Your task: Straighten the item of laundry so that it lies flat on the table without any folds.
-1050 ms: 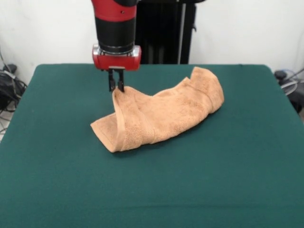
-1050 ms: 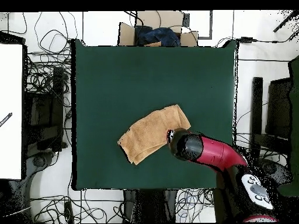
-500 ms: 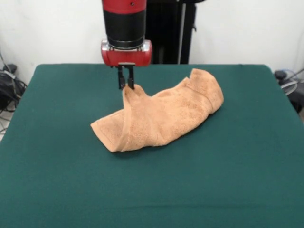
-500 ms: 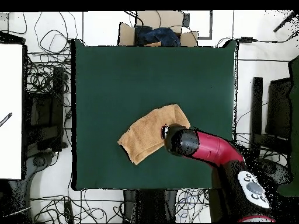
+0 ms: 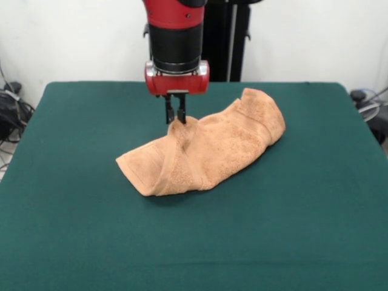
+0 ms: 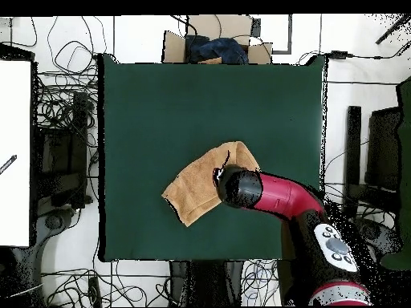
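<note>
towel: small peach-orange terry-cloth towel (image 5: 203, 150), bunched into a long rolled heap with folds, not flat. One woven border band shows across its lower end in the front view.
towel position: on the large table covered in dark green felt-like cloth (image 5: 73, 230), roughly mid-surface. In the overhead view (image 6: 201, 186) it runs diagonally and sits nearer the table edge on the robot's side than the opposite edge; green cloth is clear all round it.
towel ends: in the front view one end lies flat and low toward the front-left, the other is a thick rounded hump toward the back-right corner.
arm: red and black Sawyer arm (image 5: 176, 42) comes down vertically over the towel's back edge. From above, its red link (image 6: 281, 199) reaches in from the table's bottom-right corner and the black wrist covers part of the towel.
gripper: small black two-finger gripper (image 5: 175, 115) under a red wrist plate, fingers close together, narrow, pinching a raised peak of the towel's back edge. Cloth is pulled up into a small point at the tips.
grip hedge: tips are partly sunk in the pile, so how much cloth sits between them is hard to judge.
lift: only the pinched peak is raised; the rest of the towel rests on the table.
surroundings: tangled cables on the floor (image 6: 60, 112) round the table in the overhead view, a cardboard box (image 6: 215, 42) beyond the far edge.
</note>
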Robot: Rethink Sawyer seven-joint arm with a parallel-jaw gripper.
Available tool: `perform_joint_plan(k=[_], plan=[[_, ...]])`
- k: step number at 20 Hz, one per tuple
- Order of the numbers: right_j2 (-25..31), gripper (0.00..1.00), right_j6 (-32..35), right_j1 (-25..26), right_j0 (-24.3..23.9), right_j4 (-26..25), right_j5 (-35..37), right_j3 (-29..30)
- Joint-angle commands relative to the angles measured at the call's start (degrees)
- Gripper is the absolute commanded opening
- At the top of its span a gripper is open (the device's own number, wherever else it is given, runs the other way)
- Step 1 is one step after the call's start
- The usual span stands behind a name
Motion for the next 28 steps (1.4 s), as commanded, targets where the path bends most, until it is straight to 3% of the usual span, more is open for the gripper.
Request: perform_joint_plan(k=[1, 8, 20, 24, 28], plan=[[6.1, 0.0, 4.2, 2.8, 1.0, 0.1, 0.8, -2.6], [6.9, 0.0, 4.4, 3.6, 1.2, 0.7, 1.8, -4.0], [6.6, 0.0, 4.3, -0.7, 2.7, 0.9, 4.5, -4.2], [4.8, 0.0, 4.3, -2.9, 4.5, 1.0, 8.9, -5.2], [5.9, 0.0, 3.7, 0.4, 3.7, 0.7, 6.9, -6.3]])
